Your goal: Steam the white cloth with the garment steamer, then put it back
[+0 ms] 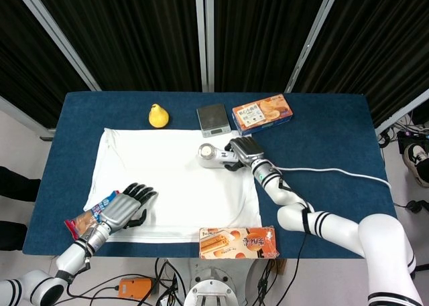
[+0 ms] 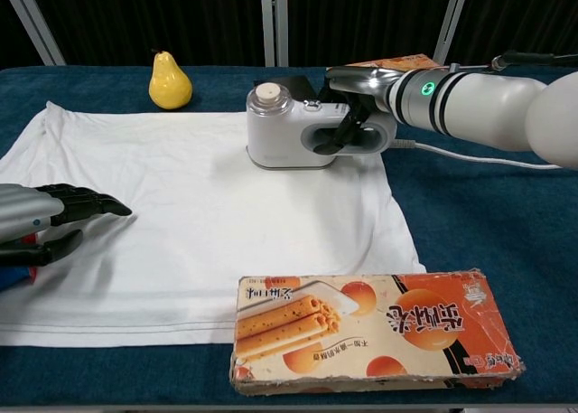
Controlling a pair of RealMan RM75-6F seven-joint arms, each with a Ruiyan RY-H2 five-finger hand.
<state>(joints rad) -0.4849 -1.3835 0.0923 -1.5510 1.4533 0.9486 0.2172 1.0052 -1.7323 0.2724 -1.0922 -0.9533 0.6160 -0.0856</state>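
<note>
The white cloth (image 1: 171, 179) (image 2: 199, 223) lies spread flat across the blue table. A white garment steamer (image 1: 213, 156) (image 2: 293, 135) sits on the cloth's far right part. My right hand (image 1: 242, 149) (image 2: 361, 92) grips its handle, fingers through the handle loop. The steamer's white cord (image 1: 335, 173) (image 2: 470, 155) trails off to the right. My left hand (image 1: 125, 207) (image 2: 50, 219) rests on the cloth's near left corner, fingers spread and holding nothing.
A yellow pear (image 1: 158, 116) (image 2: 169, 81), a dark scale (image 1: 213, 119) and an orange snack box (image 1: 262, 112) stand along the far side. A long orange biscuit box (image 1: 238, 242) (image 2: 370, 330) lies at the near edge. A snack packet (image 1: 90, 215) lies by my left wrist.
</note>
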